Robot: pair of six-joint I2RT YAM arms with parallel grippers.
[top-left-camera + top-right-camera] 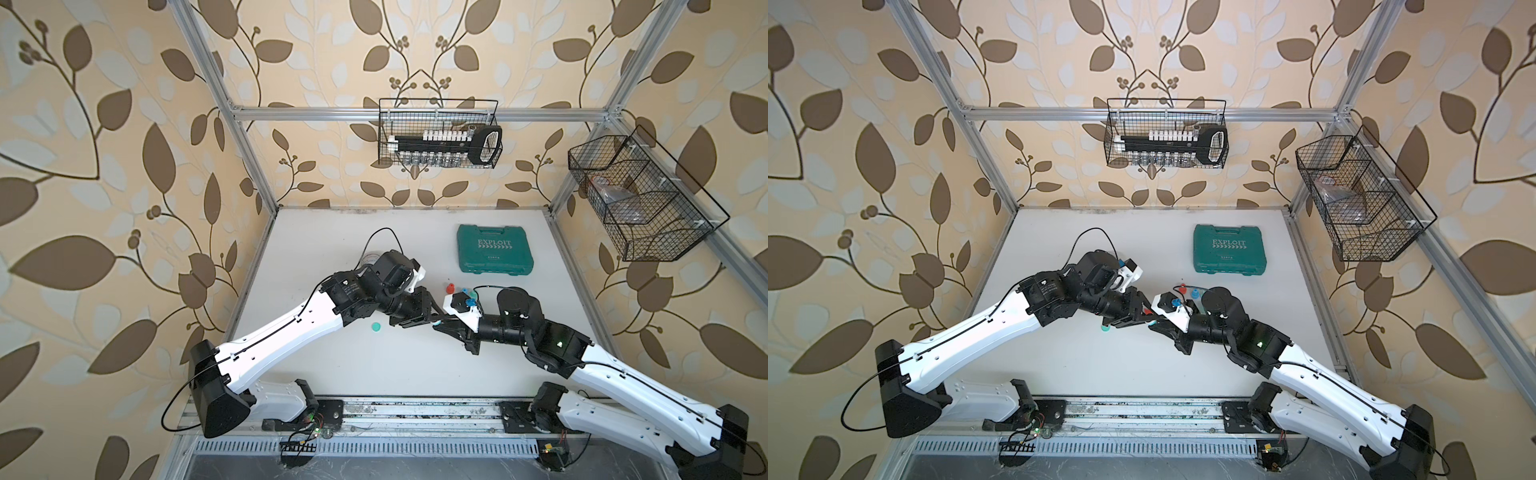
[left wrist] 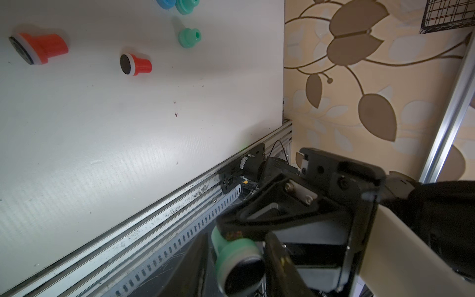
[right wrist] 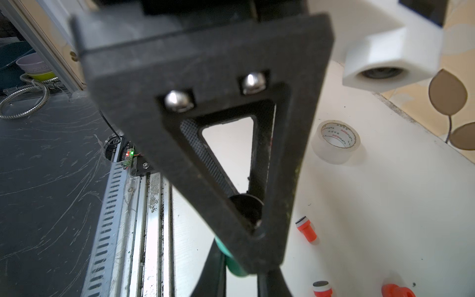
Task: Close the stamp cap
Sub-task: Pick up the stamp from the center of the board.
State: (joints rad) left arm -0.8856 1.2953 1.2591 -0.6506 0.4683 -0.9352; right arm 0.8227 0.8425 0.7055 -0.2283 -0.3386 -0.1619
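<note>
Where the two arms meet above the white table in both top views, the left gripper and the right gripper are tip to tip around a speck of green, the green stamp, held off the surface. A loose green cap lies on the table near the left gripper. Farther back, a teal case bears the word "EXPLOIT" over a row of chevrons, with a line beneath too small to read. Seen from the left wrist, the right gripper's black fingers pinch the green stamp by its neck, its dark round face turned toward the camera. The left gripper's own fingers stand apart on either side of that face, and whether they press it I cannot tell. Beyond, red stamps lie on their sides on the table. From the right wrist, the left gripper's near finger hides most of the stamp, with green showing at its edge. A tape roll carries red print on its core, roughly "YuPinBOPP".
</note>
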